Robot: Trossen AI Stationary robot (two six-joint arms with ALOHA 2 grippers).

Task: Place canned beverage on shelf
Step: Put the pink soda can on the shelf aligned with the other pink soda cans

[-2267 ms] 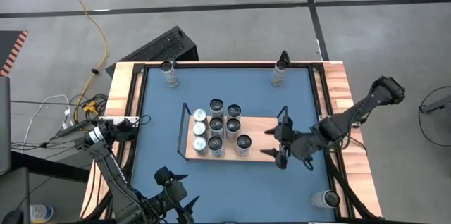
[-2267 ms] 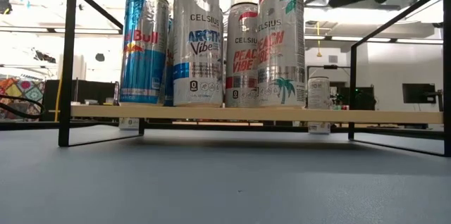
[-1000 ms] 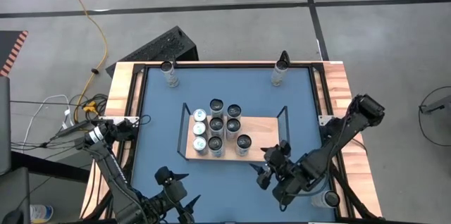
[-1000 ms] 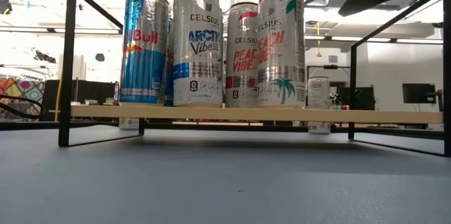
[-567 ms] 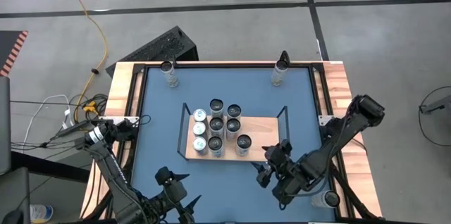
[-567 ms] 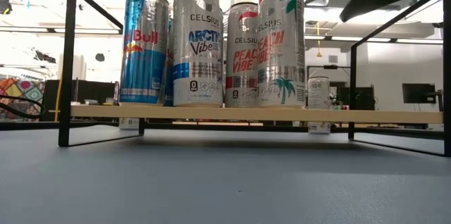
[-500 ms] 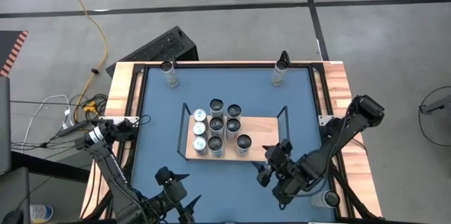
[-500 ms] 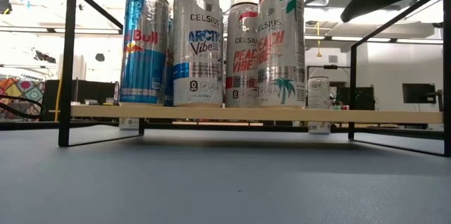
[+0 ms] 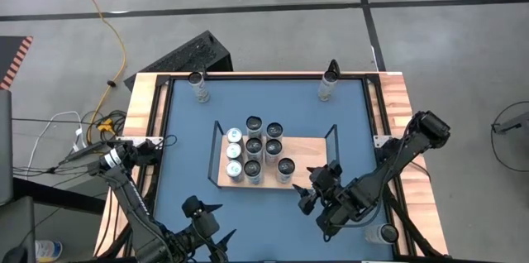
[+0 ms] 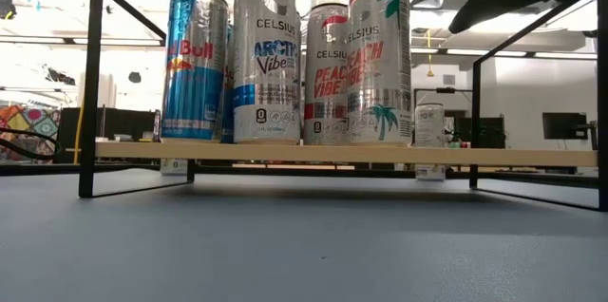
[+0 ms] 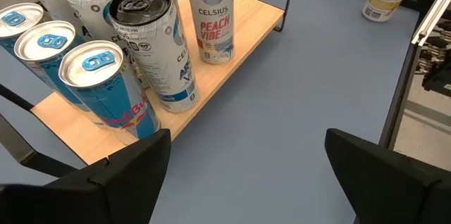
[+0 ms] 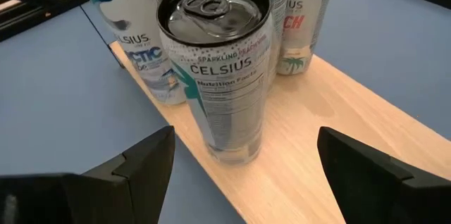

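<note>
Right gripper [image 9: 316, 194] hovers just off the near edge of the shelf [image 9: 310, 149], fingers [image 12: 134, 164] spread wide and empty, a Celsius can [image 12: 217, 62] standing on the board between them. Left gripper [image 9: 202, 211] waits at the table's near edge, fingers apart too. From above, the cans [image 9: 254, 145] show only lids; the low view reads a Red Bull can [image 10: 194, 65] and Celsius labels, clustered at the shelf's left end.

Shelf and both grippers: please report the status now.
Right gripper open, empty, just off the shelf front edge. Left gripper open, waiting at the near table edge. Nine cans upright on the shelf. Nothing in the way.
</note>
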